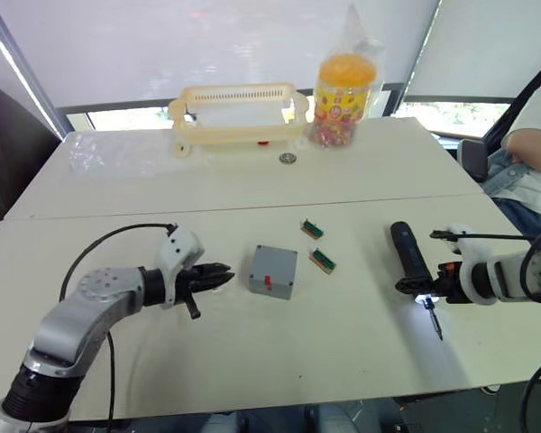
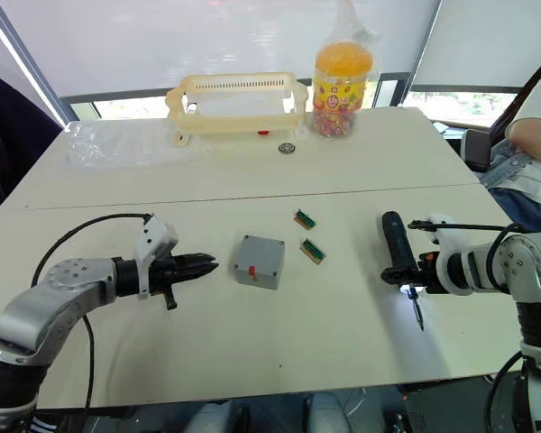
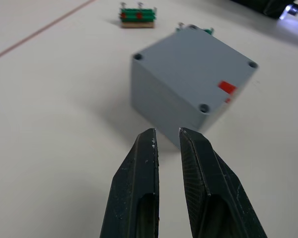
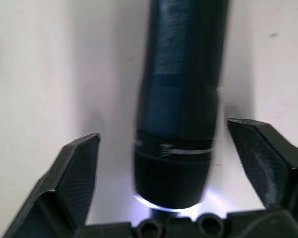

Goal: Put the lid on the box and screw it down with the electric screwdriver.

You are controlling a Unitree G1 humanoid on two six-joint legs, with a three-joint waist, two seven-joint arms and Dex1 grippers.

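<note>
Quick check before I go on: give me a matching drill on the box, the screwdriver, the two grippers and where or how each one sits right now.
Column one:
1. box
2. electric screwdriver
3. left gripper
4. right gripper

Column two:
A. jaws spread wide, one on either side of a black tool
B. lying on the table with a white light at its tip
C. jaws nearly shut, pointing at the grey cube and apart from it
D. mid-table, lid on top, red mark on it

Pairs: 1-D, 2-B, 3-C, 4-A
</note>
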